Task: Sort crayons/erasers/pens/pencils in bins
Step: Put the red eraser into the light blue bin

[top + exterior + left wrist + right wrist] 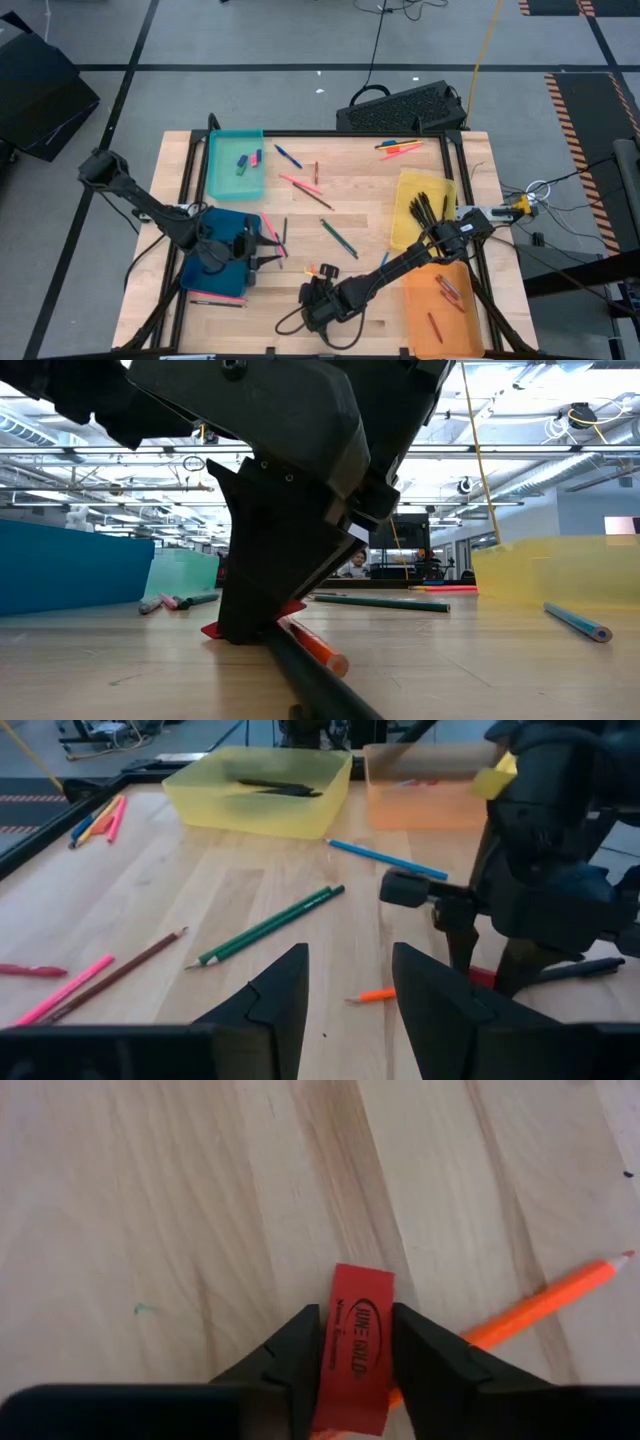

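The right gripper [355, 1365] is down at the front middle of the wooden table [370, 200], its two fingers clamped on a flat red eraser [357, 1342] with dark printing on its face; the eraser sits between the pads and touches the tabletop, seen from table level as a red edge [215, 630] under the dark gripper body; an orange pencil [545, 1305] lies slanted just beside it, passing under the eraser's near end.

The left gripper [350, 995] hangs over the dark blue bin [205, 275] at the table's left front, its fingers apart and holding nothing; it faces across the table toward the right arm.

The teal bin [222, 165] stands at the back left with a few small erasers [256, 158] inside; the yellow bin [408, 205] on the right holds dark pens [428, 208]; the orange bin [455, 310] in front of it holds red crayons [447, 289]; loose on the wood between them lie green pencils [270, 925], a blue pencil [385, 858], a pink one [65, 992] and a brown one [120, 972]; more pink and orange sticks [400, 150] rest at the back edge.
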Robot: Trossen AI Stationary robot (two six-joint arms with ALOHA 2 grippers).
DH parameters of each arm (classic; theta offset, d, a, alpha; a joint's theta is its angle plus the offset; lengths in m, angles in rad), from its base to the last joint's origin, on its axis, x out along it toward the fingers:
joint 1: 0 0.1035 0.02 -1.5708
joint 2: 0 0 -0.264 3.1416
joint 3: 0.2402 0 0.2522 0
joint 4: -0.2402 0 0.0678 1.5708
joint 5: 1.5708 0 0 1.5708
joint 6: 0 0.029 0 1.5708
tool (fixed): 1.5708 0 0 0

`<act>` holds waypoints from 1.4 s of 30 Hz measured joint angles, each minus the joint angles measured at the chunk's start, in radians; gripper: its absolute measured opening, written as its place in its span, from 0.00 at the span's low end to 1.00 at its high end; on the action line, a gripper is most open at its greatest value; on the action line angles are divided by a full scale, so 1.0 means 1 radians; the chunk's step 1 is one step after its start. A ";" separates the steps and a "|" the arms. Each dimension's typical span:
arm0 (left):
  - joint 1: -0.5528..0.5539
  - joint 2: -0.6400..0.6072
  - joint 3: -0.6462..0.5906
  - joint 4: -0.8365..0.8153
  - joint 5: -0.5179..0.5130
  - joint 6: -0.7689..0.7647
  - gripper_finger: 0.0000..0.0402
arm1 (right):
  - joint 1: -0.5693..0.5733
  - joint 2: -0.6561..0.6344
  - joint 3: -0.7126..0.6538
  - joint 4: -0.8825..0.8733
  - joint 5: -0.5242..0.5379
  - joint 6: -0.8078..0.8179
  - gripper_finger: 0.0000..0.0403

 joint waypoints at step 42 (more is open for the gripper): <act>0.823 0.096 -0.001 0.273 0.897 -0.289 0.68 | -0.314 -0.686 -0.703 0.642 0.431 -1.081 0.18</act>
